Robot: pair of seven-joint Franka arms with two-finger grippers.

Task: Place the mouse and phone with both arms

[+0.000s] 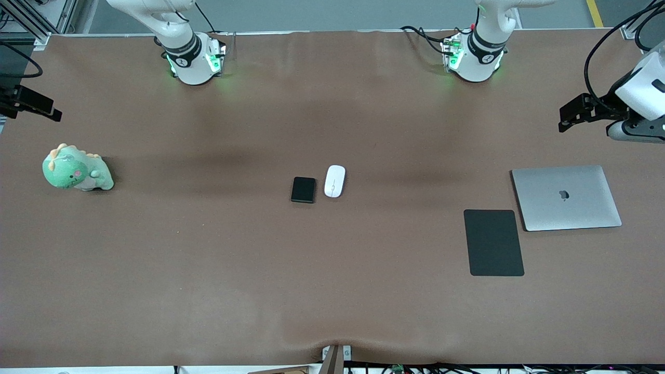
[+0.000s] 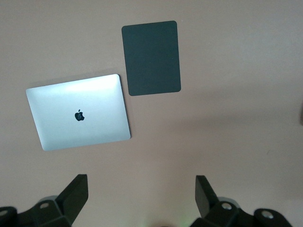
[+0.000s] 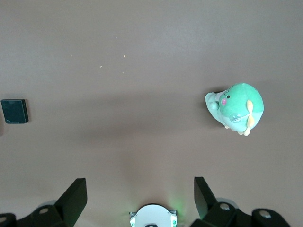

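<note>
The white mouse [image 1: 334,181] and the black phone [image 1: 303,189] lie side by side on the brown table near its middle, the phone toward the right arm's end. The phone also shows in the right wrist view [image 3: 14,111]. My left gripper [image 1: 571,113] hangs high over the left arm's end of the table, above the laptop area; in the left wrist view it [image 2: 141,189] is open and empty. My right gripper [image 1: 35,105] hangs high over the right arm's end; in the right wrist view it [image 3: 140,189] is open and empty.
A flat black mouse pad [image 1: 493,242] lies beside a closed silver laptop [image 1: 565,197] toward the left arm's end; both show in the left wrist view, pad [image 2: 151,57] and laptop [image 2: 80,113]. A green plush dinosaur [image 1: 76,169] sits toward the right arm's end, also in the right wrist view [image 3: 236,108].
</note>
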